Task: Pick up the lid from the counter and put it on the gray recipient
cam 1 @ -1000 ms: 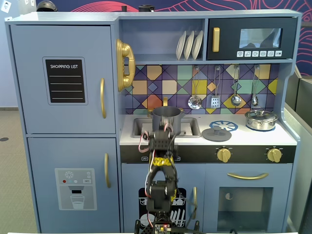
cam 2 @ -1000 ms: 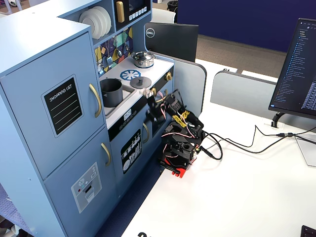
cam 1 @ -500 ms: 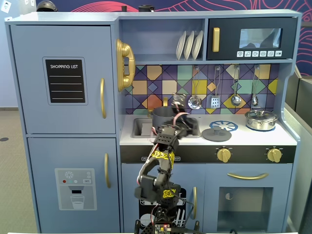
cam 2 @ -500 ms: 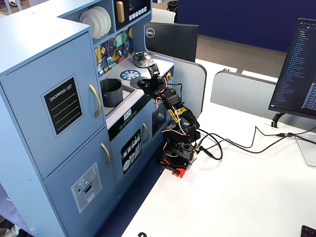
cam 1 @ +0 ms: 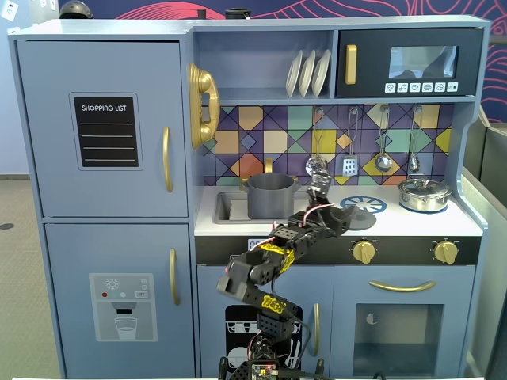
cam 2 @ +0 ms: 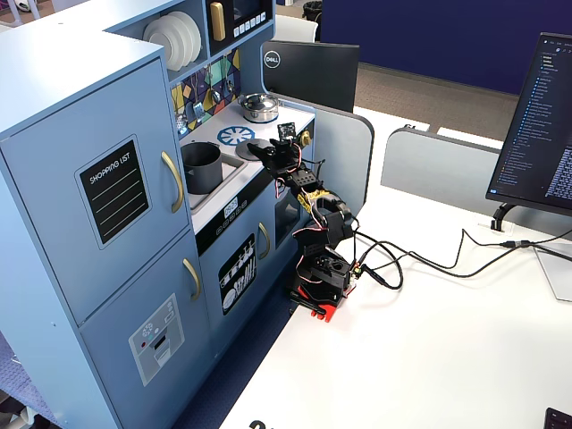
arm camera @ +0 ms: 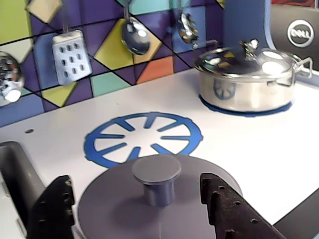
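Wrist view: gripper (arm camera: 137, 209) jaws spread apart, one on each side of the lid (arm camera: 124, 209), neither finger touching its central knob. The lid lies flat on the counter (arm camera: 259, 149), just near of the blue burner ring (arm camera: 143, 140). Silver pot (arm camera: 245, 77) stands far right with its own lid on. In a fixed view, the gray recipient (cam 1: 271, 195) sits in the sink, left of the lid, uncovered

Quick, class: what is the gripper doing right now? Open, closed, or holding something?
Gripper: open, its jaws standing either side of the knob of the lid, which lies on the counter; not gripping it.
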